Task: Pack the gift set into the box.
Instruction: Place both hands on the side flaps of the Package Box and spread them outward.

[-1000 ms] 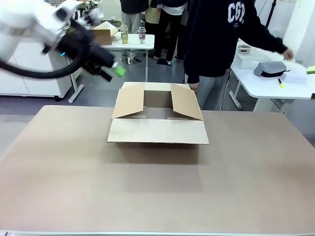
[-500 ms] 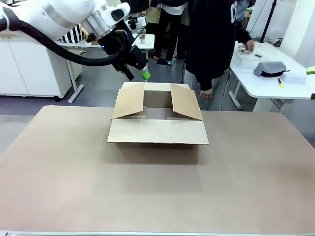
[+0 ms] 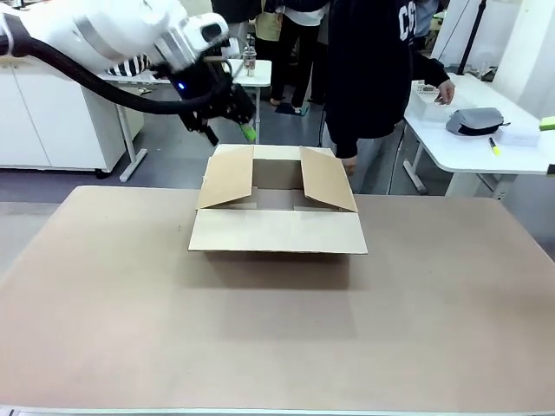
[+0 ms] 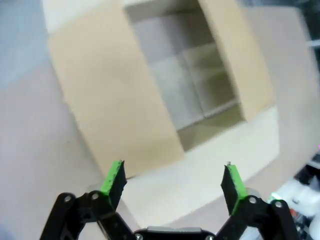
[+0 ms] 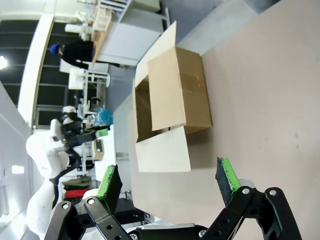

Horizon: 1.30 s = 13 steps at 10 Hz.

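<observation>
In the front view, my white Franka left arm (image 3: 113,43) reaches in from ten o'clock, its wrist tilted downward. At its end, my black two-finger left gripper with green pads (image 3: 232,134) angles toward five o'clock, its fingers spread apart. In the right wrist view, my matching black, green-padded right gripper (image 5: 167,177) stands with its fingers wide apart, one at seven o'clock, the other at five.

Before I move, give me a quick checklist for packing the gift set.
Large brown cardboard box on the table: ok.
Box flaps folded open: ok.
Box interior visibly empty: ok, at least the part the left wrist view shows.
Left black pincer with green pads open, nothing between its fingers: ok.
Right black pincer with green pads open and empty: ok.
Flat gift set in the box or in a pincer: not ok.
</observation>
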Motion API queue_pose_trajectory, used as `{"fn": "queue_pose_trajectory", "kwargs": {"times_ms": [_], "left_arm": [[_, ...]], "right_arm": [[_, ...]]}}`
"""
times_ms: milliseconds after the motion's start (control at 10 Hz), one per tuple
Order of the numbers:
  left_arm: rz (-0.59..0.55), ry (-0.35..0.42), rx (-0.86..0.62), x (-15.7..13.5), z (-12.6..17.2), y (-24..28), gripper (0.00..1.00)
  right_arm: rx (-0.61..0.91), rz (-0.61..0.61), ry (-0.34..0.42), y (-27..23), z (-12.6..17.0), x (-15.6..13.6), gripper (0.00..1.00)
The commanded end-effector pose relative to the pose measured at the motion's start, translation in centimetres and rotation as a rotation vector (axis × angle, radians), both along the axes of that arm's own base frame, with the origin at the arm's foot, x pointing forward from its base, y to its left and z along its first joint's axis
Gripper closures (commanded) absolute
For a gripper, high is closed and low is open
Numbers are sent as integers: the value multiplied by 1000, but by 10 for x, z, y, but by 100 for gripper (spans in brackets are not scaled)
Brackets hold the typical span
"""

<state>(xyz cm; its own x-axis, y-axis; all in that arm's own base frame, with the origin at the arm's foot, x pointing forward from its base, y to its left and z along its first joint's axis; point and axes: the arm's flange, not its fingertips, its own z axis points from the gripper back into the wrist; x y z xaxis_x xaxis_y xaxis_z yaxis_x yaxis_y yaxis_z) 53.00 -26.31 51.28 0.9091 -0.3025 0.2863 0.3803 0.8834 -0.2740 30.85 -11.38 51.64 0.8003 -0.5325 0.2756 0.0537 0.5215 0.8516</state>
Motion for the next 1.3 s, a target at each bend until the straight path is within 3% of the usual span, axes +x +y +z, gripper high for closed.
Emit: {"fn": "queue_pose_trajectory", "kwargs": {"times_ms": [0,100,500,800,1200], "left_arm": [[146,196,214,40,-3,-70,0],[115,196,243,50,-4,-85,0],[200,239,384,76,-20,-122,0],[375,253,514,90,-46,-125,0],[516,175,539,91,-98,-116,0]], "right_arm": [[18,-5,-1,0,3,2,0],[18,-5,-1,0,3,2,0],[18,-5,-1,0,3,2,0],[18,-5,-1,0,3,2,0],[18,-5,-1,0,3,2,0]]}}
